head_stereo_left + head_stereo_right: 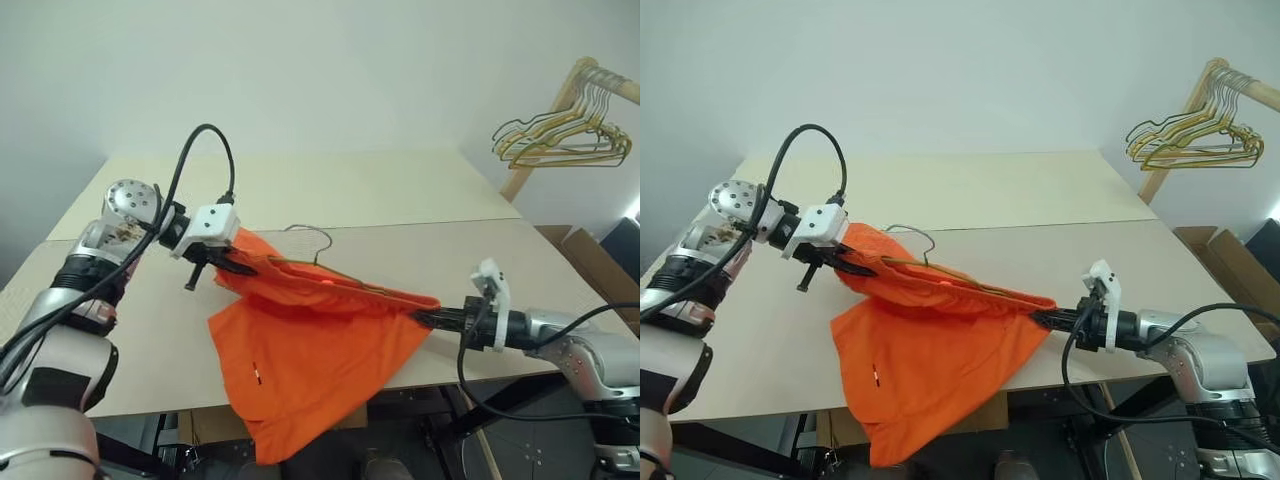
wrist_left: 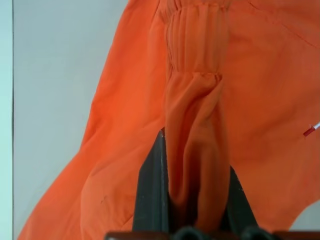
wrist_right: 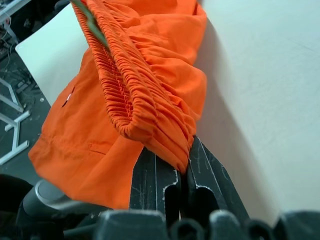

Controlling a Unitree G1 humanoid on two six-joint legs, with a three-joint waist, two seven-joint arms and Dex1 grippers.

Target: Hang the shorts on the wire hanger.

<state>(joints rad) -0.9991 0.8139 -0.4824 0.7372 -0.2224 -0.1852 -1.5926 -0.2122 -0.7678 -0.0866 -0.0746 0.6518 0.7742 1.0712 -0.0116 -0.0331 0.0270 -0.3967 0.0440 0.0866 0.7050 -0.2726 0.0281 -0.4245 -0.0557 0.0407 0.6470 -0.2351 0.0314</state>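
Left eye view | shorts (image 1: 300,360): bright orange, waistband stretched taut | both jaws clamped on waistband

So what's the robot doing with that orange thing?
It's holding the orange shorts stretched between its two arms. The left pincer is pinching one end of the waistband and the right pincer the other. The thin wire hanger is partly tucked inside the waistband, its hook poking out above. The shorts' legs droop over the table edge.
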